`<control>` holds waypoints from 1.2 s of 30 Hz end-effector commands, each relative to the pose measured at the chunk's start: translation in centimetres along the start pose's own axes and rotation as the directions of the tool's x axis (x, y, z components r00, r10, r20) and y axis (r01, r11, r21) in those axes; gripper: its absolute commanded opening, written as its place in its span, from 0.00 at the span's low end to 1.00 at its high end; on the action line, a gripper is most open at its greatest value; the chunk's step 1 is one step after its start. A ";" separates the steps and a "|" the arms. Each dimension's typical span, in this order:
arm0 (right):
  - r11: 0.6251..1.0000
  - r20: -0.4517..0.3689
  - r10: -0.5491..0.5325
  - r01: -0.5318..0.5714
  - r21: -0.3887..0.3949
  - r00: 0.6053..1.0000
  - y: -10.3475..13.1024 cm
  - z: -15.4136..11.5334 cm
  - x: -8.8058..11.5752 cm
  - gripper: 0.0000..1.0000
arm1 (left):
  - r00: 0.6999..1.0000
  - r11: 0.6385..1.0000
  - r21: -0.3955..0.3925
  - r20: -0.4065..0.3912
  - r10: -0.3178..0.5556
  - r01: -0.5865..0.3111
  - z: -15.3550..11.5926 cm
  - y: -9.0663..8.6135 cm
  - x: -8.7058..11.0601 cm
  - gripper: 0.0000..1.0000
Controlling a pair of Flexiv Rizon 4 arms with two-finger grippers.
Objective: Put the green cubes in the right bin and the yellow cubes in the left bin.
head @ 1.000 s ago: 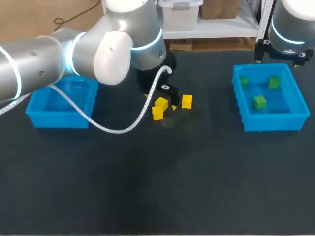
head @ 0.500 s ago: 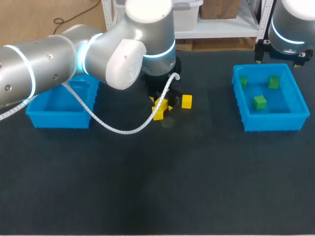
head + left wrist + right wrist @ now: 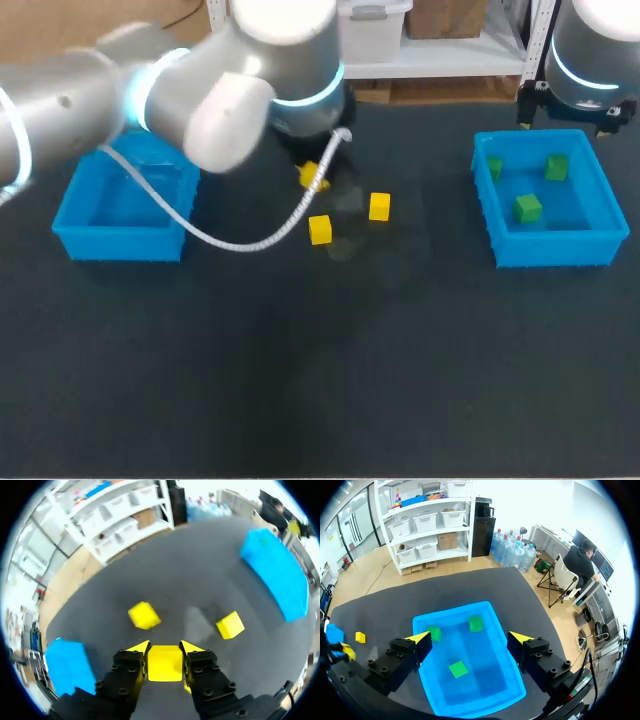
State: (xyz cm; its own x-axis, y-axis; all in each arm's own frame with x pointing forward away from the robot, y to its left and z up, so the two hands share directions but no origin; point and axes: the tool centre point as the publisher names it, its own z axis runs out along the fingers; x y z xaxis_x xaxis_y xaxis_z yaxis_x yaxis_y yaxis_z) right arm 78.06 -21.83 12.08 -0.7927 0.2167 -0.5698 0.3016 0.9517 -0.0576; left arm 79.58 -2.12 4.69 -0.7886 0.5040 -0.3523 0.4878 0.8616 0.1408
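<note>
My left gripper (image 3: 165,649) is shut on a yellow cube (image 3: 165,664) and holds it above the table; in the head view that cube (image 3: 310,175) shows just under the left wrist. Three more yellow cubes lie on the dark table (image 3: 320,229) (image 3: 379,206), two also seen ahead of the left fingers (image 3: 144,615) (image 3: 230,624). The left blue bin (image 3: 75,235) looks empty. The right blue bin (image 3: 488,200) holds three green cubes (image 3: 528,208) (image 3: 557,167) (image 3: 494,167). My right gripper (image 3: 470,639) hangs open high over that bin (image 3: 517,680), nothing between its fingers.
The left arm's white cable (image 3: 240,240) loops down over the table between the left bin and the loose yellow cubes. The table (image 3: 320,380) is a dark mat.
The left gripper closed on one of the four yellow cubes and lifted it up and toward the back; the other three stayed. The right arm has not moved.
</note>
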 end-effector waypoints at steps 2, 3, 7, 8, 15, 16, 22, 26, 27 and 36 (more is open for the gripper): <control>1.000 0.007 0.002 -0.002 -0.002 1.000 -0.1 -0.1 0.2 1.00 | 0.966 0.983 -0.022 0.192 -0.176 0.183 -7.5 7.2 3.7 0.00; 1.000 0.007 0.002 -0.002 -0.002 1.000 -0.1 -0.1 0.2 1.00 | 0.957 0.976 -0.035 0.203 -0.205 0.216 -8.1 8.6 4.2 0.00; 1.000 0.007 0.002 -0.002 -0.002 1.000 -0.1 -0.1 0.2 1.00 | 0.928 0.940 -0.100 0.222 -0.299 0.327 -9.2 13.6 6.8 0.00; 1.000 0.007 0.002 -0.002 -0.002 1.000 -0.1 -0.1 0.2 1.00 | 0.922 0.929 -0.122 0.221 -0.319 0.351 -9.2 14.6 7.5 0.00; 1.000 0.007 0.002 -0.002 -0.002 1.000 -0.1 -0.1 0.2 1.00 | 0.878 0.846 -0.238 0.175 -0.445 0.477 -9.2 19.5 12.9 0.00; 1.000 0.007 0.002 -0.002 -0.002 1.000 -0.1 -0.1 0.2 1.00 | 0.888 0.839 -0.289 0.154 -0.434 0.460 -9.0 19.7 13.4 0.00; 1.000 0.007 0.002 -0.002 -0.002 1.000 -0.1 -0.1 0.2 1.00 | 0.904 0.842 -0.332 0.120 -0.411 0.426 -8.3 18.8 14.3 1.00; 1.000 0.007 0.002 -0.002 -0.002 1.000 -0.1 -0.1 0.2 1.00 | 0.922 0.890 -0.245 0.149 -0.357 0.384 -9.0 16.4 12.0 1.00; 1.000 0.007 0.002 -0.002 -0.002 1.000 -0.1 -0.1 0.2 1.00 | 0.930 0.910 -0.202 0.153 -0.335 0.362 -9.2 15.4 11.1 1.00; 1.000 0.007 0.002 -0.002 -0.002 1.000 -0.1 -0.1 0.2 1.00 | 0.980 0.974 0.166 0.094 -0.173 0.156 -8.7 4.8 4.1 1.00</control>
State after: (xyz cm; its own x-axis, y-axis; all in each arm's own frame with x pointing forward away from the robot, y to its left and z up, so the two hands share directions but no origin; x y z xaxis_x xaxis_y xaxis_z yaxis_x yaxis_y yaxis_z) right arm 78.06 -21.83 12.08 -0.7927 0.2167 -0.5698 0.3016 0.9517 -0.0577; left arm 74.06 7.26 13.16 -0.8211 0.2215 -0.5261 0.2394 0.9703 0.0350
